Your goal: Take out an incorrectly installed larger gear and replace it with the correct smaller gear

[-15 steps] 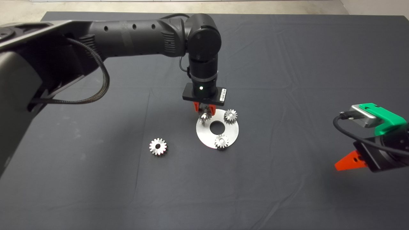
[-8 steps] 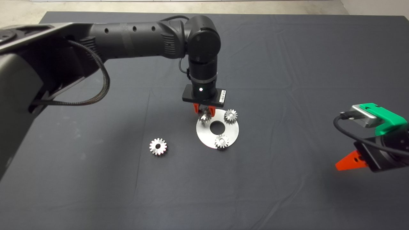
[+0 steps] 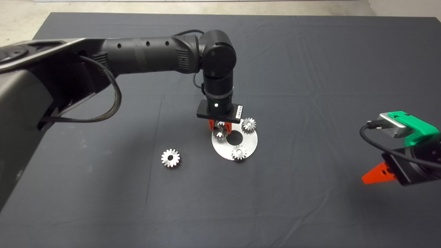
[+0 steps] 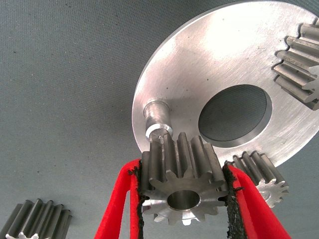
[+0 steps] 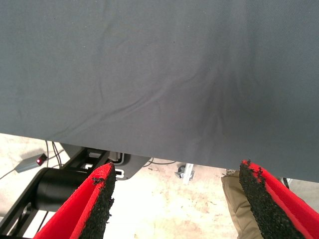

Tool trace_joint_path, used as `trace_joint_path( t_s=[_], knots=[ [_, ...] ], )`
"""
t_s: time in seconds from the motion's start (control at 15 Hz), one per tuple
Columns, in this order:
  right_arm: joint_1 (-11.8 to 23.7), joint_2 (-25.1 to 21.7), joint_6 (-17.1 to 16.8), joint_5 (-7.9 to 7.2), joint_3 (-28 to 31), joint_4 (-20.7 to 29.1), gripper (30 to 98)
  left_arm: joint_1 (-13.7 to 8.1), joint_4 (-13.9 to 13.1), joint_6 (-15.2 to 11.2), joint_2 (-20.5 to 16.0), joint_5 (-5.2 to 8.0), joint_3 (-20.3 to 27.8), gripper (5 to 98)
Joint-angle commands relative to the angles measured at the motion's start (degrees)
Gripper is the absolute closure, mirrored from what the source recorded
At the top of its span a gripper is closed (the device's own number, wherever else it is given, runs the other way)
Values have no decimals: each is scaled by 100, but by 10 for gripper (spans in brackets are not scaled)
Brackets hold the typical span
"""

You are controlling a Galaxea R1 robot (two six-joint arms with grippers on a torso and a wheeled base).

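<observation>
The dark mat [image 3: 310, 86] covers the table, and the left arm [image 3: 148, 57] reaches in across it to the middle, wrist pointing straight down. Under it lies a round silver carrier plate [image 3: 248, 144] with a big centre hole; two small gears already sit on it, one at the far edge [image 3: 248, 125] and one at the near edge [image 3: 238, 152].

The larger gear [image 3: 170, 158] lies flat on the mat well to the left of the plate, apart from everything — so the removal half of the job looks done, and the step in hand is fitting the replacement.

The left gripper [image 4: 183, 184] is clamped on the smaller gear [image 4: 182, 186], one red finger on each flank, teeth upright and bore facing the wrist camera. In that view the bare pin [image 4: 157, 119] stands on the plate just beyond the gear; the gear is above and slightly off it, not yet threaded on.

The next move, by my judgement, calls for sliding the bore squarely over the pin and lowering without tilt; a small offset would land the gear on the pin's top, and it may need a slight turn — then letting go.

The right gripper [image 5: 174, 199] waits at the mat's right edge, fingers spread wide and holding nothing.
</observation>
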Motion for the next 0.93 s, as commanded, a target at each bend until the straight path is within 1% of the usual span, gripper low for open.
trace_joint_path(
  t_s=[0.0, 0.33, 0.73, 0.87],
  knots=[
    [109, -28, -5, -4, 9, -129, 625, -115, 130, -16, 21, 27, -13, 742],
    [118, -19, -7, -4, 9, -129, 625, -115, 283, 10, 30, 27, -108, 743],
    [118, -19, -14, -4, 9, -129, 625, -115, 301, 27, 21, 18, -171, 743],
    [118, -20, -14, -13, 9, -129, 625, -115, 450, 1, 21, 18, -171, 743]
  ],
)
